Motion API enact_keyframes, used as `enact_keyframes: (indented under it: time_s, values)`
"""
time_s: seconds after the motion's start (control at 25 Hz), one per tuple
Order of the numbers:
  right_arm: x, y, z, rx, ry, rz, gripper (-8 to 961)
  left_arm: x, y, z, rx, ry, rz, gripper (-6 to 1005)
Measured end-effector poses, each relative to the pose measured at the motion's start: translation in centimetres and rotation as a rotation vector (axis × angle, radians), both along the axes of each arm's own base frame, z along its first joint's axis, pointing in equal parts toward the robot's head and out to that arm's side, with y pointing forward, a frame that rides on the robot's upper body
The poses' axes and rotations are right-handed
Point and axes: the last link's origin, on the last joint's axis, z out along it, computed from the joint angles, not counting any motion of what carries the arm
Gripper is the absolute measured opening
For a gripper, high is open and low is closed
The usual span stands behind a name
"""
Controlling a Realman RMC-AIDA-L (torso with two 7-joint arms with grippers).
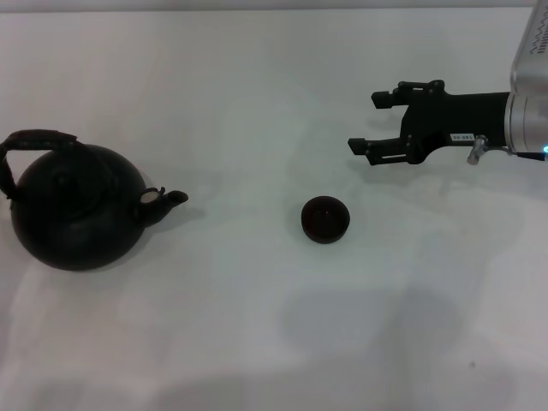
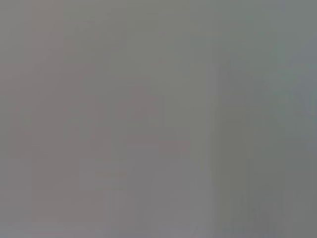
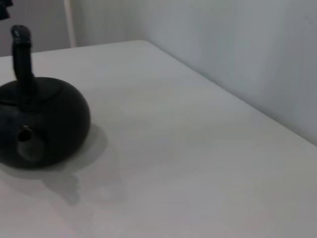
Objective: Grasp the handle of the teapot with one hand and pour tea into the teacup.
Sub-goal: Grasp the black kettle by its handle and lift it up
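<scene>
my right tool [image 1: 364, 122] hangs above the tabletop [image 1: 257, 342], fingers spread wide and holding nothing, pointed toward the teapot [image 1: 75, 205] though its handle [image 1: 34, 141] is what my left tool must take. the teapot stands at my left side, handle arched upright, spout facing the teacup [image 1: 325, 219], which sits near the middle, well apart from it. my left tool is not visible.

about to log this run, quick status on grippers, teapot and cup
Right gripper open, empty, hovering beyond the teacup. Left gripper not in view. Teapot upright at table's left, handle ungrasped, spout toward cup. Nothing between them.
</scene>
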Motion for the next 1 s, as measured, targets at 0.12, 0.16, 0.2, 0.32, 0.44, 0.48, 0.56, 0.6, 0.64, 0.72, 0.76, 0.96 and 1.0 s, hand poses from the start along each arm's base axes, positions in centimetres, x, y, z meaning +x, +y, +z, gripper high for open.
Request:
enact_keyframes:
  time_s: [0.12,0.16,0.2,0.32,0.44,0.48,0.56,0.6,0.64,0.72,0.76,0.96,1.0]
  values:
    - [0.2,0.0,0.0,0.009,-0.003,-0.007,856,0.3,0.3,-0.7,-0.038,-0.008,-0.009,849]
    - [0.3,0.0,0.0,0.011,-0.004,-0.009,856,0.4,0.3,-0.9,-0.051,-0.011,-0.01,849]
    - [0.4,-0.1,0.0,0.011,-0.004,-0.011,856,0.5,0.4,-1.2,-0.063,-0.012,-0.01,849]
    - [0.6,-0.2,0.0,0.015,-0.005,-0.019,855,0.5,0.3,-1.7,-0.087,-0.009,-0.003,849]
    - [0.8,-0.3,0.0,0.02,-0.008,-0.025,855,0.3,0.1,-1.8,-0.091,-0.005,0.012,849]
    - [1.0,-0.3,0.0,0.023,-0.01,-0.027,855,0.1,-0.1,-1.9,-0.095,-0.004,0.024,849]
    - [1.1,-0.4,0.0,0.027,-0.013,-0.027,855,-0.1,-0.3,-2.1,-0.104,-0.007,0.045,848]
    - [1.2,-0.4,0.0,0.03,-0.015,-0.028,854,-0.1,-0.3,-2.1,-0.104,-0.007,0.045,848]
    - [1.2,-0.4,0.0,0.031,-0.015,-0.028,854,-0.2,-0.3,-2.2,-0.109,-0.009,0.052,848]
    - [1.3,-0.4,-0.1,0.029,-0.016,-0.03,854,-0.3,-0.3,-2.3,-0.118,-0.009,0.06,848]
    - [1.3,-0.5,-0.1,0.028,-0.015,-0.033,854,-0.4,-0.3,-2.3,-0.121,-0.008,0.062,848]
    - [1.5,-0.6,-0.1,0.027,-0.016,-0.04,853,-0.6,-0.1,-2.2,-0.129,-0.004,0.067,848]
    - [1.6,-0.6,-0.2,0.027,-0.016,-0.041,853,-0.6,0.0,-2.2,-0.132,-0.002,0.069,848]
